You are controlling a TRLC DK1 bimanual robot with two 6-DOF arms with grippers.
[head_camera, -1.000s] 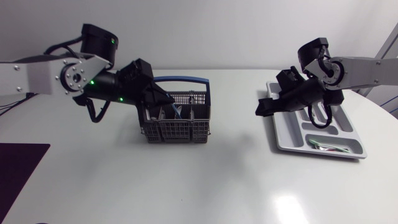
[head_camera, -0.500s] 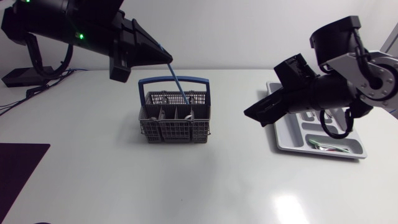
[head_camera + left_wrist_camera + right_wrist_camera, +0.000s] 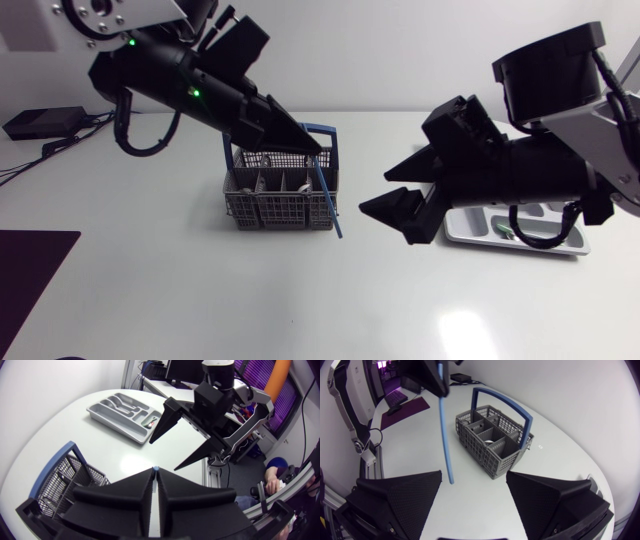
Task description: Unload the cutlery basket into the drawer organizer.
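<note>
The grey cutlery basket (image 3: 283, 205) with a blue handle stands mid-table and has cutlery in its compartments. My left gripper (image 3: 315, 150) hovers over the basket's right end, shut on a long thin blue piece of cutlery (image 3: 328, 200) that hangs down past the basket's right side. In the left wrist view only the piece's blue tip (image 3: 156, 468) shows between the shut fingers. My right gripper (image 3: 375, 190) is open just right of the hanging piece and clear of it. In the right wrist view the blue piece (image 3: 445, 430) hangs ahead of my open right gripper (image 3: 474, 474), with the basket (image 3: 490, 440) behind.
The grey drawer organizer (image 3: 560, 245) lies at the right, mostly hidden under my right arm, with a green-marked item (image 3: 510, 233) in its near compartment. The left wrist view shows the organizer (image 3: 112, 407) beyond my right gripper (image 3: 162, 455). A dark mat (image 3: 30, 270) covers the table's left front.
My left gripper has lifted the blue piece out of the basket and swung it right. My right gripper has moved from over the organizer leftward to beside the piece.
</note>
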